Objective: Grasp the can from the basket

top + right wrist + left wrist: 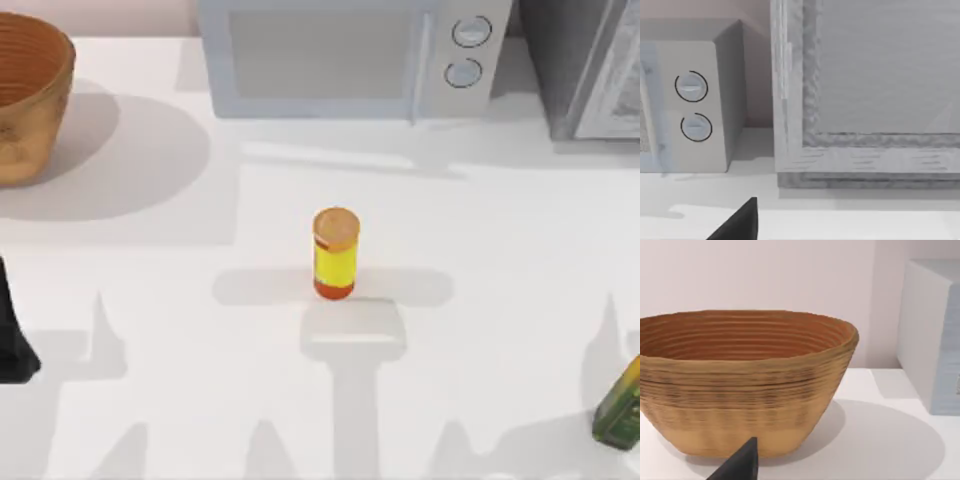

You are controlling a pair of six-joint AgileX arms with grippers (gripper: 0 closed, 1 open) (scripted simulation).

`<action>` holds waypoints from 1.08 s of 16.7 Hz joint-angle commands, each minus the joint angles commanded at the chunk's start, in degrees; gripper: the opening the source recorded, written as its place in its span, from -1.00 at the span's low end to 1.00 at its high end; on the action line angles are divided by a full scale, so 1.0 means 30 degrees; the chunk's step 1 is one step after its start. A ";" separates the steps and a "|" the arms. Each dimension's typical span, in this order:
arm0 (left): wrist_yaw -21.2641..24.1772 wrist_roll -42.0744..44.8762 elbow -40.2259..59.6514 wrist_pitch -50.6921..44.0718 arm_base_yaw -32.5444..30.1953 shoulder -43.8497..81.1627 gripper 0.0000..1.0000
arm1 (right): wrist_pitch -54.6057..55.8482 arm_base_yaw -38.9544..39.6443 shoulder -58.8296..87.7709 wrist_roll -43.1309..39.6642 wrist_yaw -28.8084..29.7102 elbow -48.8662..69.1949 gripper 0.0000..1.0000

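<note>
We find the basket standing upright at the far left corner of the white table, its tan woven wall outside and orange-brown ribbed lining inside. In our left wrist view the basket stands straight ahead on the table, its rim level; what lies in its bottom is hidden by the near wall, so we cannot place the can from these pictures.

At the table's centre a yellow bottle with an orange cap stands upright, well apart from the basket. A green-and-yellow box lies at the right edge, near the front. A microwave sits along the back edge, with a grey cabinet just beside it on the right.

Our left arm appears as a dark shape at the left edge, in front of the basket and apart from it. One dark fingertip of the left gripper shows in our left wrist view; we cannot tell how wide that claw stands. Our right wrist view faces the microwave's two dials and the cabinet's framed panel, with one dark fingertip in view; the claw's width there cannot be told either.
</note>
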 joint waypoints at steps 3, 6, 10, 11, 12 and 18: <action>-0.0010 0.0002 0.0126 -0.0115 0.0057 0.0176 1.00 | 0.0000 0.0000 0.0000 0.0000 0.0000 0.0000 1.00; -0.0035 0.0049 0.1401 -0.1125 0.0498 0.1811 1.00 | 0.0000 0.0000 0.0000 0.0000 0.0000 0.0000 1.00; 0.0142 0.0296 0.5362 -0.3669 0.1367 0.6280 1.00 | 0.0000 0.0000 0.0000 0.0000 0.0000 0.0000 1.00; 0.0234 0.0399 0.6724 -0.4458 0.1585 0.7726 1.00 | 0.0000 0.0000 0.0000 0.0000 0.0000 0.0000 1.00; 0.0341 0.0515 0.8203 -0.5288 0.1798 0.9265 1.00 | 0.0000 0.0000 0.0000 0.0000 0.0000 0.0000 1.00; 0.1127 0.1439 1.9017 -1.0917 0.2897 2.0050 1.00 | 0.0000 0.0000 0.0000 0.0000 0.0000 0.0000 1.00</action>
